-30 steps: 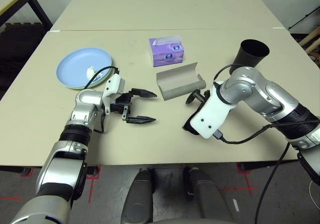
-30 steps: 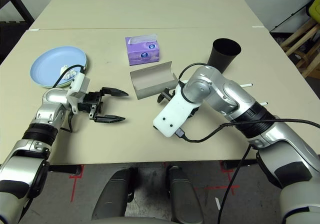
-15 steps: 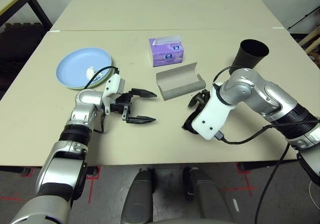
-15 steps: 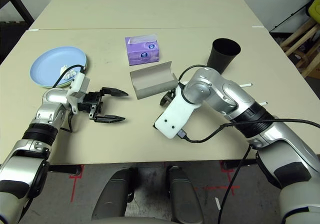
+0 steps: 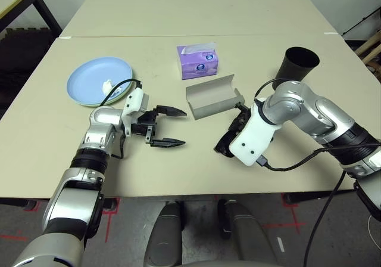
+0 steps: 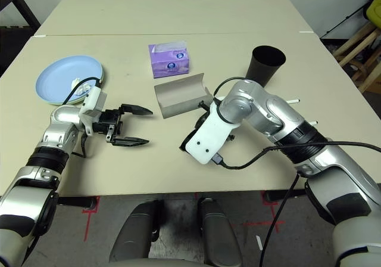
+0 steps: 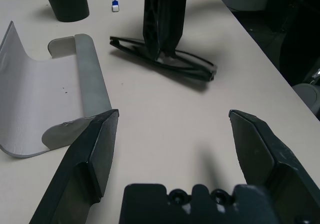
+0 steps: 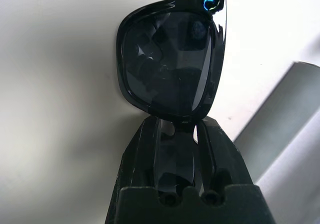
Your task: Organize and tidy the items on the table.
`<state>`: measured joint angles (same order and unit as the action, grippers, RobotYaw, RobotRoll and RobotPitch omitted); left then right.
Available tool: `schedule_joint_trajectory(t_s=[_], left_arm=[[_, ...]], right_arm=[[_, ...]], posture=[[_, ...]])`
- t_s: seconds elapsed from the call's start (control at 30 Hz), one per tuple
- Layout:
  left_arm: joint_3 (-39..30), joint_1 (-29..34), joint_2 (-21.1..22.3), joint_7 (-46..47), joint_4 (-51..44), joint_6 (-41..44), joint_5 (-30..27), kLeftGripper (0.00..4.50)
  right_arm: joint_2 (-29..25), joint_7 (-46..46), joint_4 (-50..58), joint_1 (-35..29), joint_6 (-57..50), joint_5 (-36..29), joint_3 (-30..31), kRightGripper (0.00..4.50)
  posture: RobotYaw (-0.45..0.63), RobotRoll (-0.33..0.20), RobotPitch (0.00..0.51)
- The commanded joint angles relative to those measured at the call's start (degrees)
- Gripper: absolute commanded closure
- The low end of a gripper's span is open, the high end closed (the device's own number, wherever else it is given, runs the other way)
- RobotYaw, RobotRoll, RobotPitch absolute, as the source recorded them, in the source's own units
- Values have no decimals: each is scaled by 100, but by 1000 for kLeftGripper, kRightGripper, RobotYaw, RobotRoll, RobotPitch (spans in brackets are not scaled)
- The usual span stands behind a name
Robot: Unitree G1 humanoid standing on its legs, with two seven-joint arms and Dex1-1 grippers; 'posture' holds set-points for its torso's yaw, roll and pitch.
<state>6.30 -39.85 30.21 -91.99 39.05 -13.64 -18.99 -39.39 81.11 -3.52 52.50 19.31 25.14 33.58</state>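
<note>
The black sunglasses (image 7: 162, 61) are folded and sit just above the table (image 5: 178, 160), near the open end of the grey glasses case (image 5: 211, 97). In the left wrist view their long axis runs roughly level with the tabletop, slightly tilted, with a shadow beneath them. In the right wrist view one lens (image 8: 170, 59) reaches straight out beyond the fingertips, so the frame extends along the line of the fingers.

The right gripper (image 7: 160, 49) comes down steeply from above and is clamped on the sunglasses at the middle of the frame, its two black fingers (image 8: 150, 149) pressed close on either side of the frame.

The left gripper (image 5: 169, 126) hovers low over the table, pointing toward the case and the sunglasses, with its jaws spread wide and nothing between them. The sunglasses lie well apart from it, beyond its fingertips.

The glasses case lies open like a trough, its long axis running across the table, between the two grippers. Behind it stands the purple tissue box (image 5: 199, 61). The black cup (image 5: 297, 62) stands to the right, behind the right arm, with the blue-capped pen (image 7: 114, 1) beside it. The light blue plate (image 5: 98, 79), holding the crumpled white tissue (image 5: 108, 86), rests on a pale green plate (image 5: 122, 92) at the left.
</note>
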Motion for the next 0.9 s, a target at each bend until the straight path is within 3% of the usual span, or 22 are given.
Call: schedule_joint_trajectory(t_s=[0.03,0.27,0.4,0.57,0.9], left_arm=[[101,-36,10,-51,55,-42,9,0],[124,-76,-2,-51,125,-81,2,0],[81,-122,-21,-51,196,-97,24,0],[-59,-155,-7,-12,250,-61,90,0],[-234,-23,137,166,55,27,164,0]], right_arm=[[-69,355,98,301,-246,-377,-214,3371],[-223,982,257,857,-1044,-768,-452,3371],[239,917,293,1144,-1976,-626,-425,3371],[837,430,-389,1495,-2601,-272,-368,3371],[1007,68,-915,1422,-2735,-90,-315,3371]], posture=[[99,0,179],[93,0,174],[90,0,175],[94,0,179],[112,0,180]])
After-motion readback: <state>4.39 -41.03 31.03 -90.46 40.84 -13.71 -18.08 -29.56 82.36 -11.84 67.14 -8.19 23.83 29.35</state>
